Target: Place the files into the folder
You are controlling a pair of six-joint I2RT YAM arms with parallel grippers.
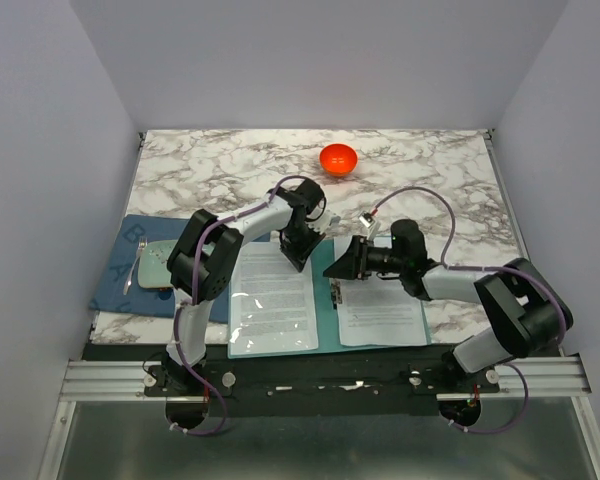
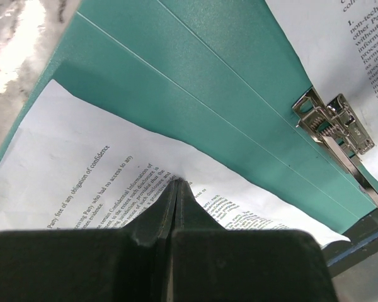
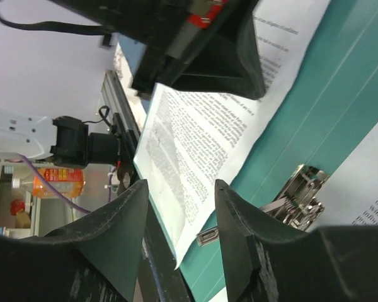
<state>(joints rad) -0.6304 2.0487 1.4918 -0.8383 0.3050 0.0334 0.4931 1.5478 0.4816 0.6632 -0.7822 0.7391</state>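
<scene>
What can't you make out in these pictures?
- Left wrist view: whether the shut left gripper pinches the files or only presses them; its own fingers hide the contact.
- Right wrist view: the metal clip, partly behind a finger of the right gripper.
- Top view: the files' print, too small to read.

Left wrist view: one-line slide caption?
Shut left gripper touching a printed sheet lying in the open teal folder, its metal clip to one side.

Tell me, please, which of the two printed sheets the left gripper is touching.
The sheet on the folder's left half: the shut left gripper meets it near its inner edge, while the right-hand sheet lies clear of it.
</scene>
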